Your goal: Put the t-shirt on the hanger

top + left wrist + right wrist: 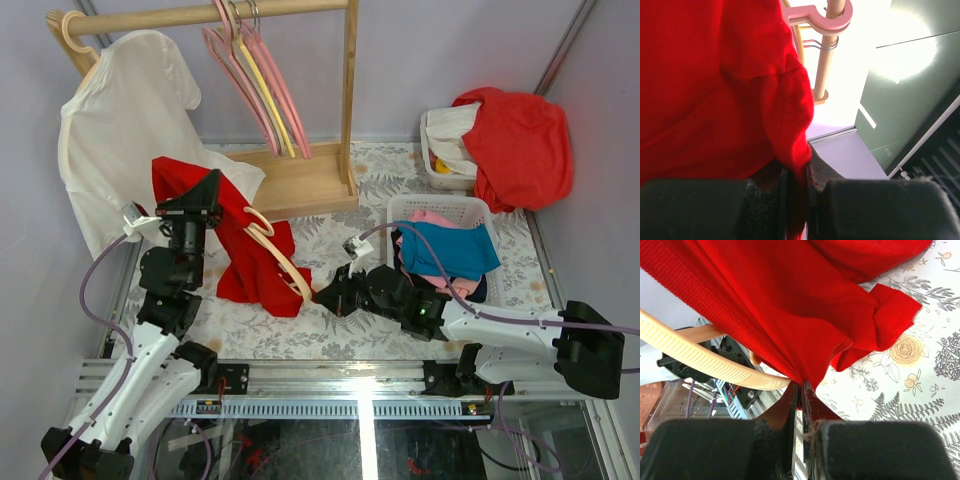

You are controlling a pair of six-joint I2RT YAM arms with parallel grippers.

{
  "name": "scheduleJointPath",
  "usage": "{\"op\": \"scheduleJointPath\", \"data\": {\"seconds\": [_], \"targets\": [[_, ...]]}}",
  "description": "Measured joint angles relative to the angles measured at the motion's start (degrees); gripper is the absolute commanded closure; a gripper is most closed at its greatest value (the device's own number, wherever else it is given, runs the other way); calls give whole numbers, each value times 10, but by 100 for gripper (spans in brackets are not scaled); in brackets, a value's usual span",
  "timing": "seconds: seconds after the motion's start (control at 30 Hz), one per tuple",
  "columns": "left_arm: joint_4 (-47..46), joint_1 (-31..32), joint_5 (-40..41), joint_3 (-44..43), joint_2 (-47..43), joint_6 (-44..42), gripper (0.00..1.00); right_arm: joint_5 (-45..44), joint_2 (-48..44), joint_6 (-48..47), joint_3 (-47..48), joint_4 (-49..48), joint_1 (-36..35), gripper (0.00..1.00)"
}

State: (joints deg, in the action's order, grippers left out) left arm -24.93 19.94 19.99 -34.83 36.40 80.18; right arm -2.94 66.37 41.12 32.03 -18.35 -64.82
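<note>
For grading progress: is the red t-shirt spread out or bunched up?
Bunched up: the t-shirt hangs in crumpled folds, the hanger lying across it.

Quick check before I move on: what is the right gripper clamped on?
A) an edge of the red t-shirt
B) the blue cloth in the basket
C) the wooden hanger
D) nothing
A: in the right wrist view the right gripper is shut and pinches the edge of the red t-shirt, while the hanger passes beside its fingers, not between them.
</note>
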Motion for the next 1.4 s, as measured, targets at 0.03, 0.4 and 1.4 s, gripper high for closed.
{"op": "scheduleJointPath", "data": {"seconds": [0.03,0.4,1.4], "targets": [[0,0,0,0,1,0,100,-5,5,1,1,0,0,100],[1,0,13,2,-14,-5,100,-11,31,10,2,-26,-1,100],[-92,7,21,-12,23,-42,100,-1,-87,33,-43,-33,-24,100]]}}
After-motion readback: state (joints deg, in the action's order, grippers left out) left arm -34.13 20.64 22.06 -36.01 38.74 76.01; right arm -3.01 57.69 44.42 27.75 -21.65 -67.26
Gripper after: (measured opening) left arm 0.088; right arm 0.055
